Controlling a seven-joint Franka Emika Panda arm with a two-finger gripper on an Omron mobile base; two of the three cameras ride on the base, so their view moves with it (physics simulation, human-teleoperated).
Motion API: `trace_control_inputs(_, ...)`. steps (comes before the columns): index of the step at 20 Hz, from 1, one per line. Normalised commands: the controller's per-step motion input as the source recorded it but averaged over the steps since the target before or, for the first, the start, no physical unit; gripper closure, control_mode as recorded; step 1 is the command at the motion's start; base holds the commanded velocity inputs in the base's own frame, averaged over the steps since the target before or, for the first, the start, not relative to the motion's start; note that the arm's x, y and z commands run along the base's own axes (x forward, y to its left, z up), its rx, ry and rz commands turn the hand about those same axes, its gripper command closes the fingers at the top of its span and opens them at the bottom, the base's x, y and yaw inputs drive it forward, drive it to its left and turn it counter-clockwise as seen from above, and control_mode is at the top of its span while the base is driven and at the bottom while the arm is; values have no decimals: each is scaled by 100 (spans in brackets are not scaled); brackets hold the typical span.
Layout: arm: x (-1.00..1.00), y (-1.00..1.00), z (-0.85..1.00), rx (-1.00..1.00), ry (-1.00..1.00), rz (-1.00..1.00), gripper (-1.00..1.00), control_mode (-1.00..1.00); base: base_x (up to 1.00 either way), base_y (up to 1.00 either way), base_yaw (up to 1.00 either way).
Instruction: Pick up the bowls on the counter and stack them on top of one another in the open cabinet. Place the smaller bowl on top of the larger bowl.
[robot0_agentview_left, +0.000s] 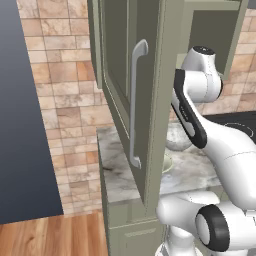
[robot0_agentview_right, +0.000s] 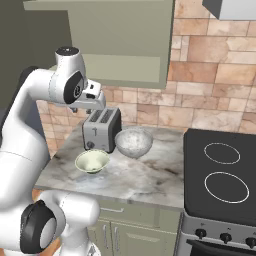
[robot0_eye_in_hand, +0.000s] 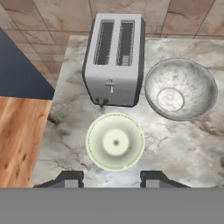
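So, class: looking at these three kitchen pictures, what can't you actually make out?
- Left base view: the larger bowl and smaller bowl are mostly hidden by the cabinet door and the arm.
- Right base view: the open cabinet interior is cut off by the top edge.
- Hand view: the pincer shows only its fingertips.

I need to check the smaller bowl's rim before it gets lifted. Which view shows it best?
The hand view: the smaller bowl sits whole, seen from above. The right base view shows it smaller, side-on; the left base view shows a sliver past the door.
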Motion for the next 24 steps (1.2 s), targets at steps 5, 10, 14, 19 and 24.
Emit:
trace_control_inputs(5, 0, 0, 0, 0, -1, 0, -100, -100, 0, 0, 0)
trace_control_inputs(10, -8, 0, 0, 0, 0, -2, -100, -100, 0, 0, 0)
trace_control_inputs(14, -38, -5, -7, 0, -1, -6, -100, -100, 0, 0, 0)
trace_control_inputs(19, -52, -4, -16, 0, -2, -8, -100, -100, 0, 0, 0)
trace_control_inputs(24, -34, -2, -25, 0, -3, -10, -100, -100, 0, 0, 0)
